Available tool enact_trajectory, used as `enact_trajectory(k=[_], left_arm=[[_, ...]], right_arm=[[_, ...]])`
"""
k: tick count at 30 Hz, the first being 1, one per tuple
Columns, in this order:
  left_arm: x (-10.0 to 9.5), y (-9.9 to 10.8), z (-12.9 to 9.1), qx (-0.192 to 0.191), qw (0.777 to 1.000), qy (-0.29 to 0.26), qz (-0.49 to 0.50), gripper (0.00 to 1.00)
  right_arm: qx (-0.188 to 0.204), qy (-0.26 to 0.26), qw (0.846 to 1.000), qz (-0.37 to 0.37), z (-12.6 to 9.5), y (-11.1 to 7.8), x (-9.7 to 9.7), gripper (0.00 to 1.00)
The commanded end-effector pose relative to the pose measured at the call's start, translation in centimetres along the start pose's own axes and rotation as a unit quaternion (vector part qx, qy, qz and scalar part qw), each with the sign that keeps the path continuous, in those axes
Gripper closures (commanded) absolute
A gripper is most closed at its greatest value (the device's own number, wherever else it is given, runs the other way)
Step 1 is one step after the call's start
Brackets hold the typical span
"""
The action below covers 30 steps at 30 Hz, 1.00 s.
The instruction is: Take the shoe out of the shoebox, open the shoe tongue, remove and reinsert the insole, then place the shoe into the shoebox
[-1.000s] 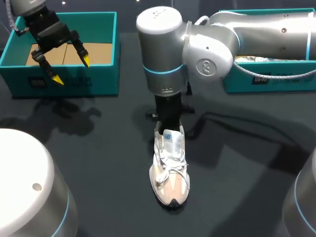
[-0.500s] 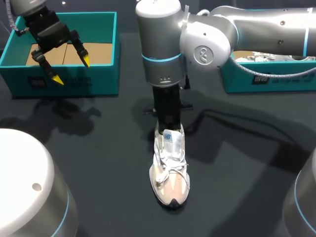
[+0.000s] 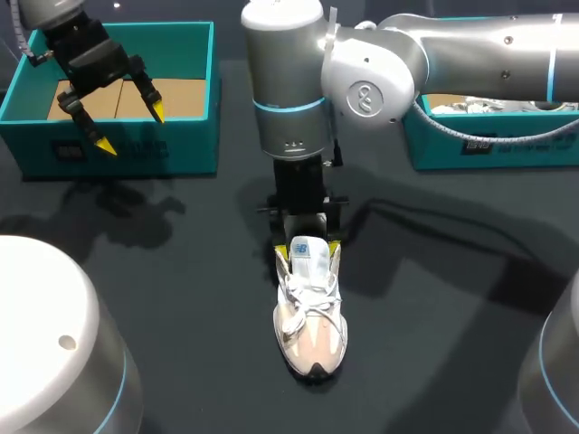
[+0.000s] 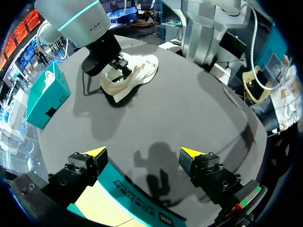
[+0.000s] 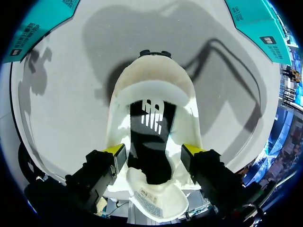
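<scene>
Though outside shoebox [image 3: 136, 149], shoe [image 3: 310, 316] with insole [image 5: 151, 137].

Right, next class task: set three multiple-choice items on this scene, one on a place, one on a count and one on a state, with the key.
1. Where does the white lace-up sneaker stand?
A. Inside the left box
B. On the dark table, its heel end under the right tool
C. Inside the right box

2. How many teal cardboard shoeboxes are on the table?
A. Three
B. One
C. Two

3. What state is the left tool in?
A. Open, holding nothing
B. Shut on the sneaker
C. Shut on an insole

Key:
1 B, the sneaker sits on the tabletop between the boxes.
2 C, one box stands at each far side.
3 A, its yellow tips stand apart over the left box with nothing between them.
</scene>
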<state>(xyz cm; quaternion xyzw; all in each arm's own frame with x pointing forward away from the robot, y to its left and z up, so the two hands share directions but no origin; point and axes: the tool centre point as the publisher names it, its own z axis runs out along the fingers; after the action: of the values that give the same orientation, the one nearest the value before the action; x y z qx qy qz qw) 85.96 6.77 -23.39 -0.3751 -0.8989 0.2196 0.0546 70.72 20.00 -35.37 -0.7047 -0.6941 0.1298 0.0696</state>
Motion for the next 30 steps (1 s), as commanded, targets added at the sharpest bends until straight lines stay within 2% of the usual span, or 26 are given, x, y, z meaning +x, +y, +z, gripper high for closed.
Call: enact_trajectory(k=[1, 6, 23, 30], left_arm=[[0.1, 0.0, 0.0, -0.001, 1.000, 0.000, 0.000, 0.00], [0.1, 0.0, 0.0, -0.001, 1.000, 0.000, 0.000, 0.00], [0.1, 0.0, 0.0, -0.001, 1.000, 0.000, 0.000, 0.00], [0.1, 0.0, 0.0, -0.001, 1.000, 0.000, 0.000, 0.00]], right_arm=[[0.001, -0.002, 1.000, 0.005, 0.3, -0.3, 0.2, 0.11], [-0.005, -0.003, 1.000, 0.012, 0.2, -0.8, 0.0, 0.00], [-0.042, -0.006, 0.999, 0.028, -0.7, -2.5, -0.8, 0.00], [-0.053, 0.001, 0.999, 0.012, -0.2, -1.8, -1.3, 0.02]])
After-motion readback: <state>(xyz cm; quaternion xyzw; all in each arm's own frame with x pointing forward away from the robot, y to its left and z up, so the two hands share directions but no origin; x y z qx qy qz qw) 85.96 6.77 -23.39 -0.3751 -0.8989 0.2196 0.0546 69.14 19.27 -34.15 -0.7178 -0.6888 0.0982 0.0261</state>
